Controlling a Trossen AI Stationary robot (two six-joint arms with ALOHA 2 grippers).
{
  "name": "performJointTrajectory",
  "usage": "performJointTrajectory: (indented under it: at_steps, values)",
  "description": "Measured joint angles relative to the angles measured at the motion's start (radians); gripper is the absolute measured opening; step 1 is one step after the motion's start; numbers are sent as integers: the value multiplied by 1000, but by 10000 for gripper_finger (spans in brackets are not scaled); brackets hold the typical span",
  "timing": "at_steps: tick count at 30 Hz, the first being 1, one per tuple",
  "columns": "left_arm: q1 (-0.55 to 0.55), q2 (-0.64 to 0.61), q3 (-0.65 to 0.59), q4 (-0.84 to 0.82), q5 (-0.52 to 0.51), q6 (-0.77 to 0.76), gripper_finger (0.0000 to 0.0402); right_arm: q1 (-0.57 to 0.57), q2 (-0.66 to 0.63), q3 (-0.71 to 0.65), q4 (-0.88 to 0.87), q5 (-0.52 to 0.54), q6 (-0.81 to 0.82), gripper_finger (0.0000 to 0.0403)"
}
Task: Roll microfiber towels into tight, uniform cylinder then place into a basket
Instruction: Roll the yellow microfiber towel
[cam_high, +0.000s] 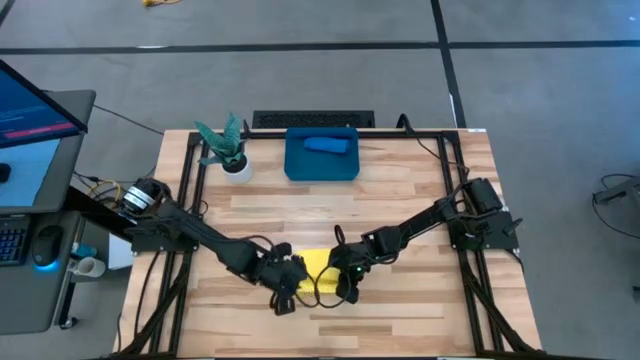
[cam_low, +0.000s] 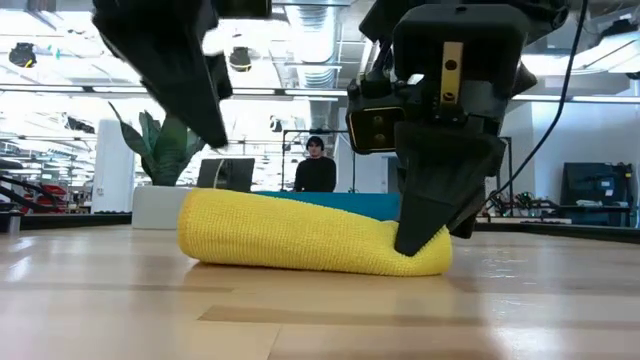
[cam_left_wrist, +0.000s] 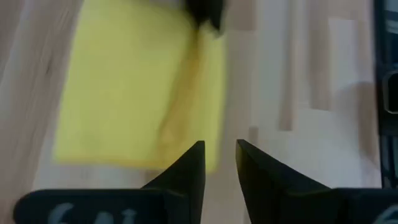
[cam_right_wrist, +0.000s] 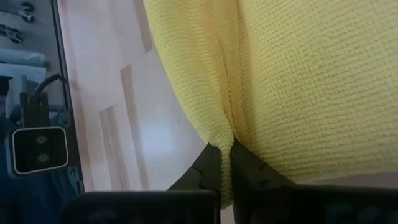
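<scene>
The yellow towel (cam_high: 317, 264) lies as a loose roll on the table near its front edge, also seen in the low view (cam_low: 300, 238). My right gripper (cam_low: 420, 243) is shut on the roll's right end. My left gripper (cam_left_wrist: 221, 155) hovers above the roll's left end (cam_low: 200, 225), its fingers a narrow gap apart and empty. The blue towel (cam_high: 325, 144) lies rolled inside the teal basket (cam_high: 300, 168) at the table's far side. My right gripper pinches a raised fold of the yellow towel (cam_right_wrist: 227, 127) between its two fingertips, at the roll's right end. The fingers come from above, pointing down. The roll lies on the table, dented in where the fingers (cam_low: 415, 225) meet it.
A white pot with a green plant (cam_high: 233, 160) stands left of the basket. Bare wooden table (cam_high: 420, 310) lies on both sides of the roll. A person (cam_low: 316, 165) shows in the room beyond the table. A monitor (cam_high: 35, 130) stands off the table's left.
</scene>
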Motion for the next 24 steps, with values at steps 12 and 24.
performJointTrajectory:
  at_steps: [12,24]
  values:
    - [-67,145,2,236,-91,263,27,-7,1,0,4,1,1,28]
    - [-15,158,-6,200,-150,224,1,-7,2,2,-2,0,1,27]
